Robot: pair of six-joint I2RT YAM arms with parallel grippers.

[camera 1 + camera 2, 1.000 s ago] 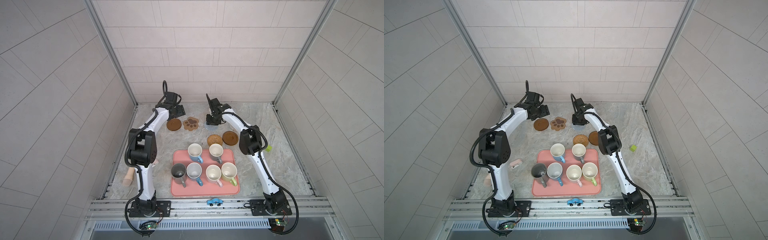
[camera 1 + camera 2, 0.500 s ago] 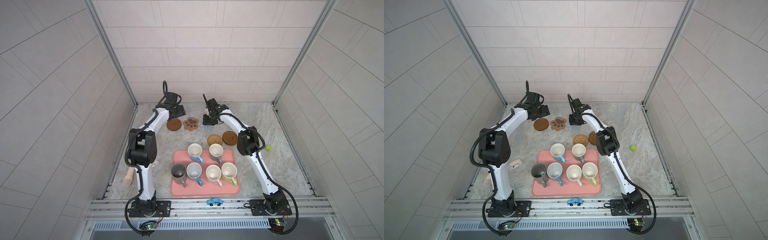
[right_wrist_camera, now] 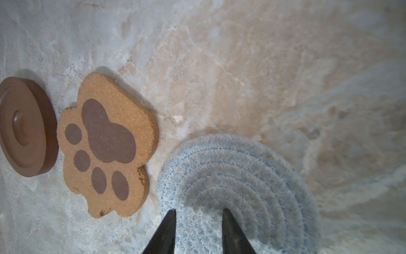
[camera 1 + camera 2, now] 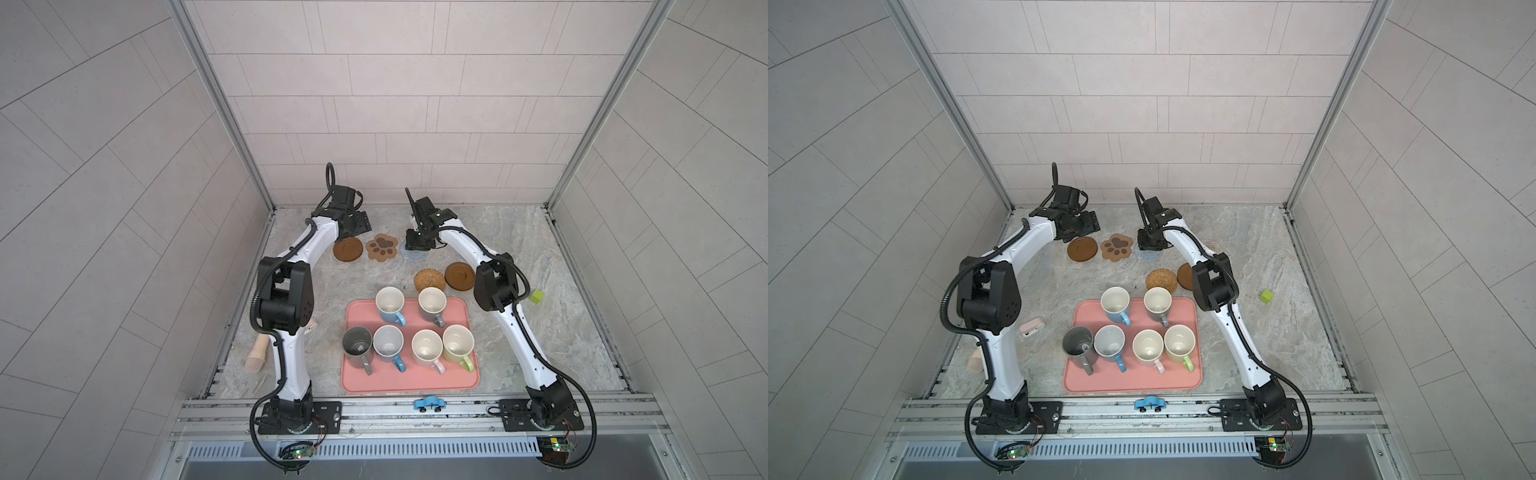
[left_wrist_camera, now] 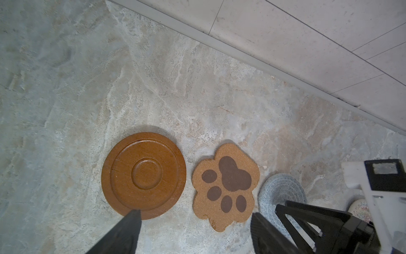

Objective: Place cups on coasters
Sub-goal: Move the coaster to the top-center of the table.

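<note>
Six cups stand on the pink tray: dark grey, blue, pink, green, another blue, grey-brown. At the back lie a wooden disc coaster, a paw-print coaster and a blue-grey knit coaster. My right gripper points down onto the knit coaster, its jaws a little apart with only the knit surface between them. My left gripper hangs wide open and empty beside the disc and the paw.
A rattan coaster and a second wooden disc lie just behind the tray. A clear patterned coaster peeks from behind the right arm. A green cube, a blue toy car and a small pink object lie around. The back wall is close.
My right gripper has shifted a little to the left toward the paw-print coaster, and the knit coaster under its tips came along. The left arm has not moved.
</note>
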